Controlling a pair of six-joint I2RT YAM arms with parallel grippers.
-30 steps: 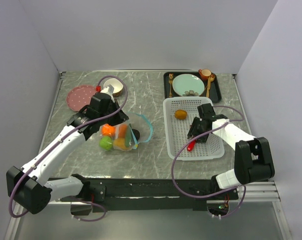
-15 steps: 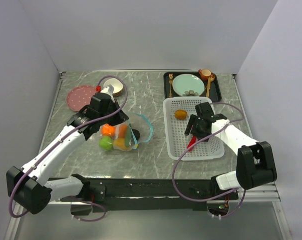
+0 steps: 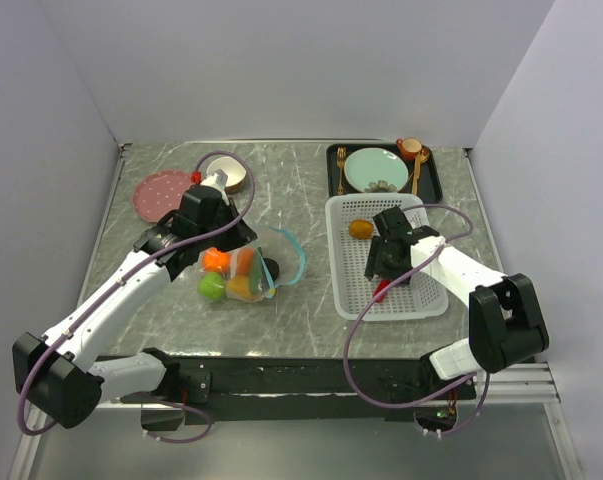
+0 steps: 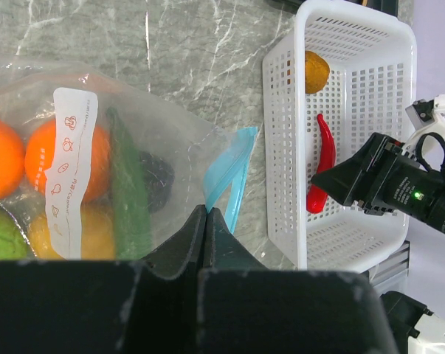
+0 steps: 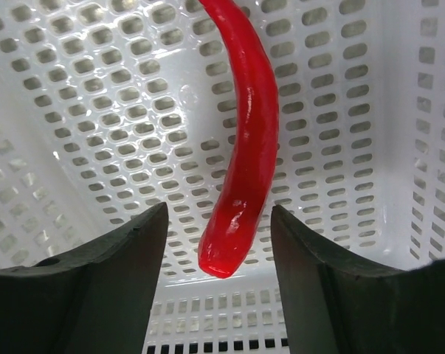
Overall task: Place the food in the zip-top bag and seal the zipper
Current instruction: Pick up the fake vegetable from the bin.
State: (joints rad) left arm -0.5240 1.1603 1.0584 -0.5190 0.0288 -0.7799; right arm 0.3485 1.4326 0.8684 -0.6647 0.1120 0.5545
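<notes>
The left pincer [image 4: 206,215] is closed tight on the edge of the clear zip-top plastic bag [image 4: 170,140]. The bag lies on the grey marble counter [image 4: 170,44] at 9 o'clock from the white mesh basket [image 4: 355,236], with fruits inside. The right pincer [image 5: 218,228] hangs with its jaws apart on both sides of the long red toy chili [image 5: 248,147], at the basket's 6 o'clock end. The step seems to be picking up the chili: next, the jaws should close on it and carry it to the bag.

A robotics lab test cell: bare pale walls [image 3: 281,70] box in a marble-patterned table [image 3: 301,325], and a left arm [image 3: 111,300] and right arm [image 3: 461,268] with looping cables [image 3: 346,330] are bolted to a black rail [image 3: 311,378] along the frame's bottom.
</notes>
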